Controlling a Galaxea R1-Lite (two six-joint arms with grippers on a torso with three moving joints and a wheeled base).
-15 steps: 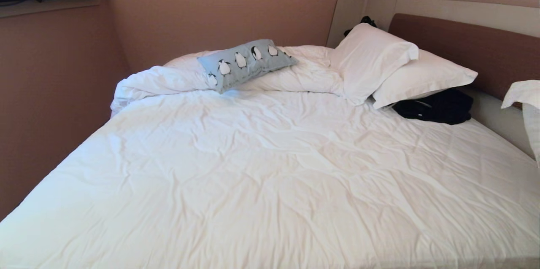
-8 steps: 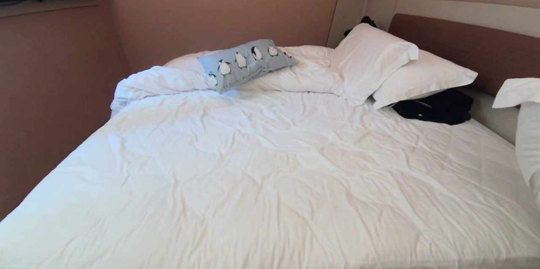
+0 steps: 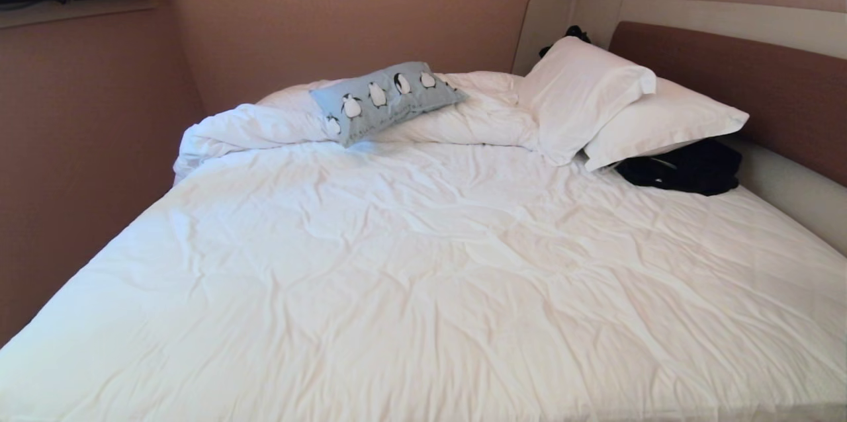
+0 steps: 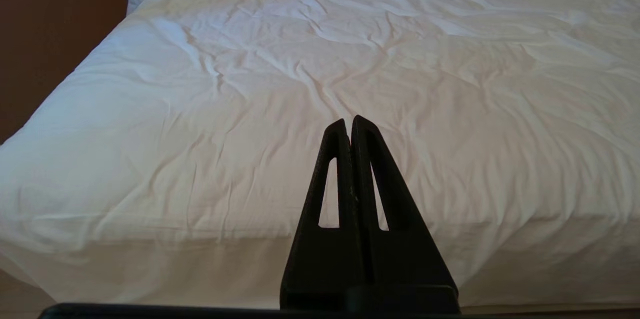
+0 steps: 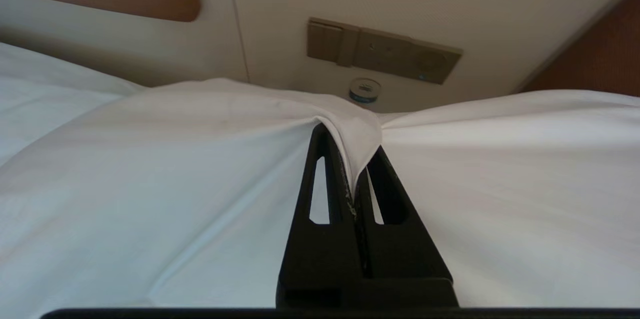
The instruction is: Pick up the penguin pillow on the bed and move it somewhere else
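The penguin pillow [image 3: 386, 99] lies untouched on the bunched duvet at the far side of the bed [image 3: 423, 290], beside two white pillows [image 3: 622, 104]. Change noted — the right gripper's white cloth [image 5: 175, 169], seen at the head view's right edge a moment ago, has left that view. The right gripper [image 5: 356, 159] is clenched on its cloth; the left gripper [image 4: 348, 124] is closed, empty, parked at the bed's near edge. Judgement — task step not begun

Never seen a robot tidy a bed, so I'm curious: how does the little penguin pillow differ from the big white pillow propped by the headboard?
The penguin pillow is grey-blue with printed penguins; the white pillow is plain. The penguin pillow is smaller. It lies on the bunched duvet, while the white pillow leans on another pillow. Both are oblong.
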